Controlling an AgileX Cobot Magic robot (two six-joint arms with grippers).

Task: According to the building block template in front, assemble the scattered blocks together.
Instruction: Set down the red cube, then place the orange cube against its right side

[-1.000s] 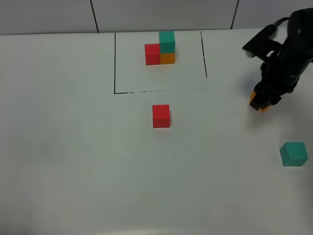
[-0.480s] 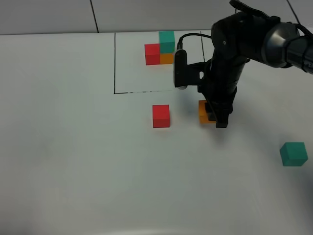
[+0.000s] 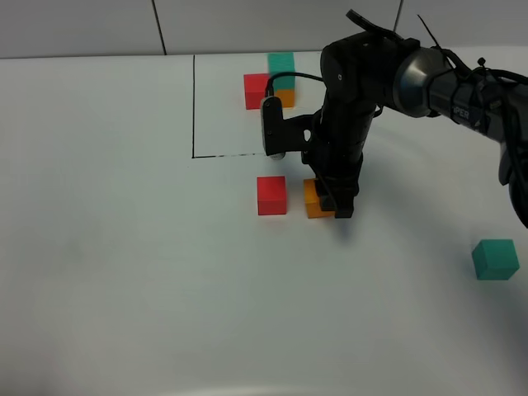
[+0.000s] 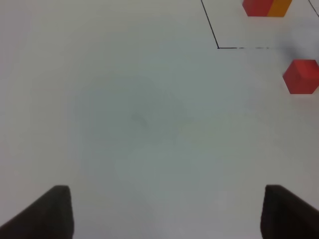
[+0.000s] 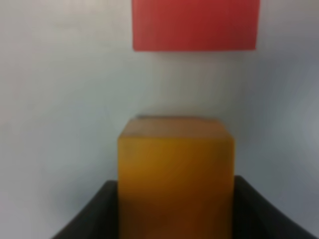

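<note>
The right gripper point(image 3: 330, 205) is clamped on the orange cube point(image 3: 311, 200), at 3 o'clock of the red cube point(image 3: 271, 195). A narrow gap separates them and their faces are square. I cannot tell whether the orange cube touches the table point(image 3: 124, 272), which lies bare toward 6 and 9 o'clock. The teal cube point(image 3: 495, 259) sits well apart at 4 o'clock, near the frame edge. The template point(image 3: 257, 89) stands at 12 o'clock inside a black outline point(image 3: 193, 107), partly hidden by cable. The left gripper point(image 4: 167, 214) gapes, empty, only its tips showing.
</note>
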